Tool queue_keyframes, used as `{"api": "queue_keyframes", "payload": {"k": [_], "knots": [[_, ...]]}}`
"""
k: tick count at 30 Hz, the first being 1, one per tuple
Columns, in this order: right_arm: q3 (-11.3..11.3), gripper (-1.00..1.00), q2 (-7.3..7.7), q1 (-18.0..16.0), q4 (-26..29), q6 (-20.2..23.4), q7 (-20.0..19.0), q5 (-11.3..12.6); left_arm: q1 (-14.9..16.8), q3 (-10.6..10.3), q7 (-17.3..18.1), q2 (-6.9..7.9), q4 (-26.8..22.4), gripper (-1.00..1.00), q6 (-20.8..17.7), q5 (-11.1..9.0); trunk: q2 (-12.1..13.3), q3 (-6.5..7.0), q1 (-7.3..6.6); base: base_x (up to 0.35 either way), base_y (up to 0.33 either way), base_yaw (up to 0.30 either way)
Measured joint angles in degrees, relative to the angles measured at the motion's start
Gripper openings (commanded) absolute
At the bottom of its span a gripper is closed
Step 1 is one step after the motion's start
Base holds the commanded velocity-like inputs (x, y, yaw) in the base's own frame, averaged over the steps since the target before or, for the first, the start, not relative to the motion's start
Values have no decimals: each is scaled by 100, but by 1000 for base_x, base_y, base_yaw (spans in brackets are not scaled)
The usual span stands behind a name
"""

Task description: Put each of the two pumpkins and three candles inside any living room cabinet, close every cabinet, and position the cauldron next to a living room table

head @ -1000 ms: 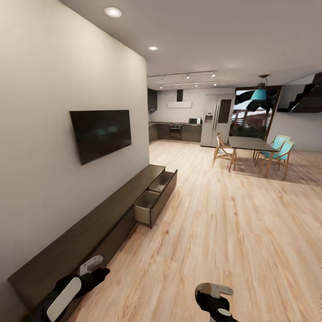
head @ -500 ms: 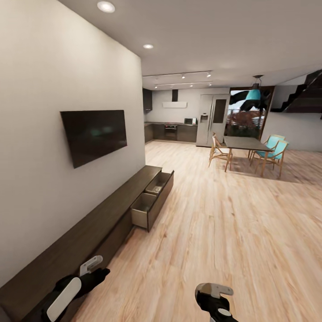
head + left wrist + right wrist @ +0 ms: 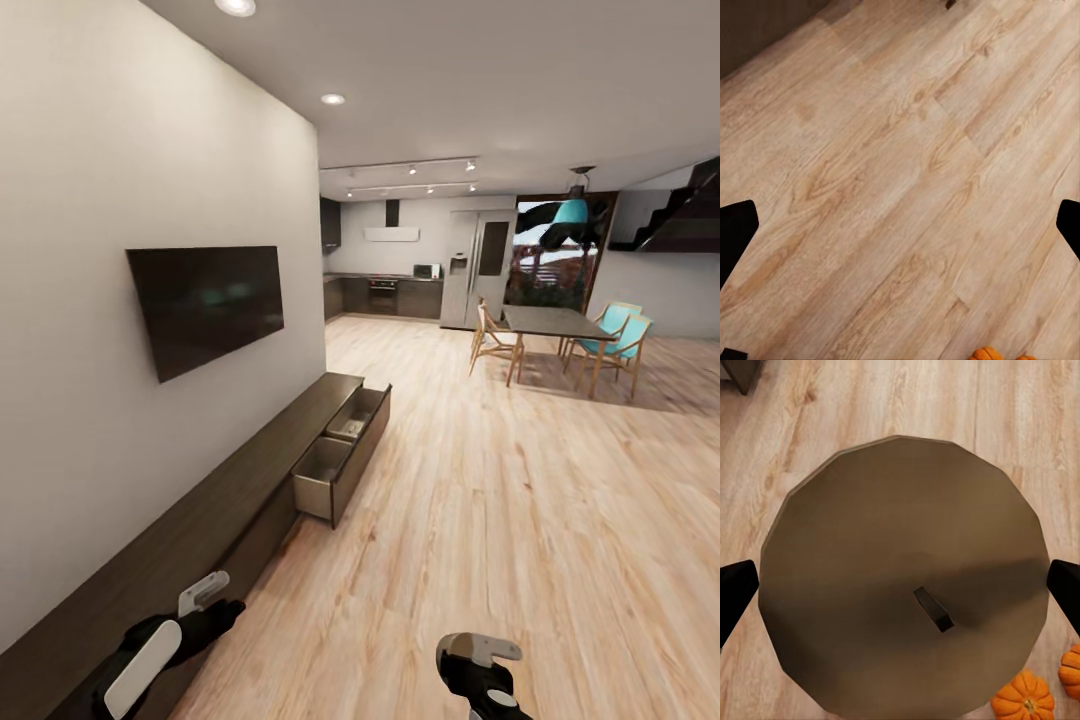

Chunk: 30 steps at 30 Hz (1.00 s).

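Pumpkins (image 3: pixel 1024 697) lying on floor beside round worktop (image 3: pixel 900 577); cabinet (image 3: pixel 200 500) drawers standing open. Both jaws hanging wide, empty. Advice: lower squarely over one pumpkin.

Readable text: none that you can make out in any view.
Television (image 3: pixel 207 303): your head view shows a dark, blank screen with no logo or caption.
Refrigerator (image 3: pixel 478 269): plain doors, and no brand mark that you can read.
Microwave (image 3: pixel 427 270): too small for you to tell any lettering.
Pumpkins (image 3: pixel 1024 697): plain orange ribs, no label.
Round table (image 3: pixel 900 577): a brown top with a small dark bar on it, unmarked.
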State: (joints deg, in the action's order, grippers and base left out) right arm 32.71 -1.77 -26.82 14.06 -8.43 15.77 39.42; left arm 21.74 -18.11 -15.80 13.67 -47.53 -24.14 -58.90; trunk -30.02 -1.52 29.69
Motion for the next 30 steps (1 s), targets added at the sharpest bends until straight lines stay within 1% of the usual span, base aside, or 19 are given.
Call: {"api": "queue_keyframes", "payload": {"k": [11, 18, 27, 30], "knots": [[0, -100, 0, 0, 0, 0, -1, 7, 0, -2, 0, 2, 0, 100, 2, 0, 0, 0, 1, 175, 1, -8], [-1, -100, 3, 1, 1, -1, -8, 9, 2, -5, 1, -2, 3, 100, 2, 0, 0, 0, 0, 168, 0, -195], [1, -100, 9, 0, 10, 0, -8, 1, 0, -9, 0, -3, 1, 100, 3, 0, 0, 0, 1, 152, 18, -41], [2, -100, 10, 1, 12, 1, -9, -2, 1, -9, -1, -4, 1, 100, -2, 0, 0, 0, 1, 135, 165, -173]]}}
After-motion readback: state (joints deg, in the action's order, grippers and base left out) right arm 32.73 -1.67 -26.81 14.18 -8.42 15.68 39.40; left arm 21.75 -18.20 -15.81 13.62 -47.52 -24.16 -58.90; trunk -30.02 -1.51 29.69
